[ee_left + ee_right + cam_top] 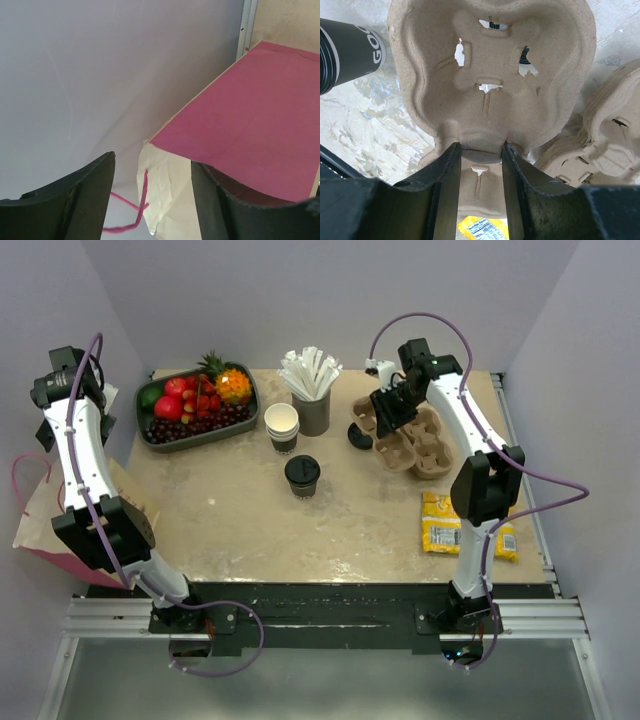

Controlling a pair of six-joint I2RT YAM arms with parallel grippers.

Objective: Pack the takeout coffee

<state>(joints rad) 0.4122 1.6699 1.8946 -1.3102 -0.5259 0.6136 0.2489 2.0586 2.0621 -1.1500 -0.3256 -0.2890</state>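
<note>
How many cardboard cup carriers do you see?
2. One carrier is gripped at its middle, between its two cup wells, by the right hand; a second carrier lies right beside it, possibly a stack hiding more.

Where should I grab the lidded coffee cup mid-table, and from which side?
Pinch the takeout coffee across its paper wall just below the black lid, probably coming from the near side. It stands upright with bare table in front, while the cup stack sits close behind it.
</note>
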